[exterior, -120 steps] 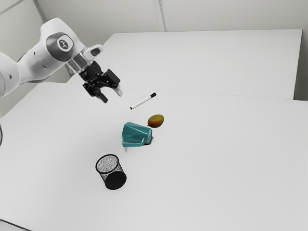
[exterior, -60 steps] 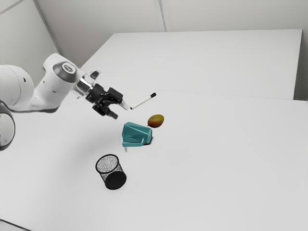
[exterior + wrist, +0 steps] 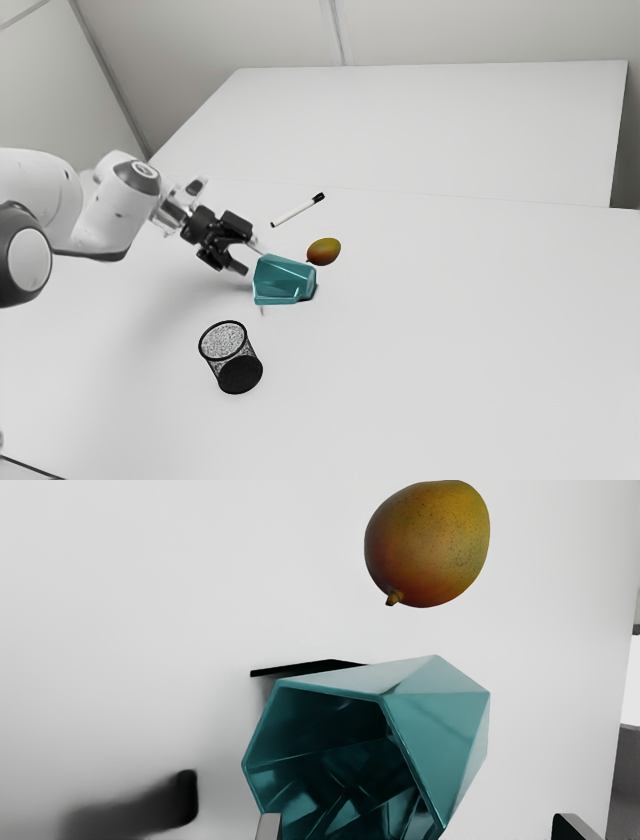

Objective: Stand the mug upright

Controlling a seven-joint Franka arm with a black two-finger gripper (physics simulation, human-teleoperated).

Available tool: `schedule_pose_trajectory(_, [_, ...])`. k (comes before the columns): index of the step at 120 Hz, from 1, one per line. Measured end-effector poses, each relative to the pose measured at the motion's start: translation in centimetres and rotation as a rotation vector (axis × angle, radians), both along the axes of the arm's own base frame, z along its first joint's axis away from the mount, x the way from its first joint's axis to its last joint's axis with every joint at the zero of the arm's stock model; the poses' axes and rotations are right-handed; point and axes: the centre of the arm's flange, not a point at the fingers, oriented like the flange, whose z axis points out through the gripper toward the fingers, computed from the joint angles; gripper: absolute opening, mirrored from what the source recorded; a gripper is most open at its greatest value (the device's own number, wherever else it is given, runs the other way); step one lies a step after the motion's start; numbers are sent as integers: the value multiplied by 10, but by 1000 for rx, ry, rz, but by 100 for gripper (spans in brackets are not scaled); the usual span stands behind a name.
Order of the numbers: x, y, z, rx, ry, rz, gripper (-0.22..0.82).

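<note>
White desk, robot arm over it, mug lying on its side.
On the desk, the arm's gripper is beside the mug, fingers spread apart, clamped on nothing; a black mesh cup sits near the mug; the teal mug's open mouth faces the gripper; the mango is just beyond the mug, and the marker lies near the mango.

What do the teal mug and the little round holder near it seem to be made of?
The teal mug looks like glossy glazed ceramic, though hard plastic is possible: its flat facets catch soft highlights and its inner walls shine. The holder appears to be black wire mesh, probably painted metal: its side has a fine see-through speckle beneath a solid dark rim.
</note>
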Motion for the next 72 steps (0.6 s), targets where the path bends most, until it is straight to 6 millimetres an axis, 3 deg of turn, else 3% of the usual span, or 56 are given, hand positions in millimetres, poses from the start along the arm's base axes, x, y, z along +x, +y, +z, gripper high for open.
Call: schedule_pose_trajectory(72, [-11,-17,-35,-222,-102,35,56])
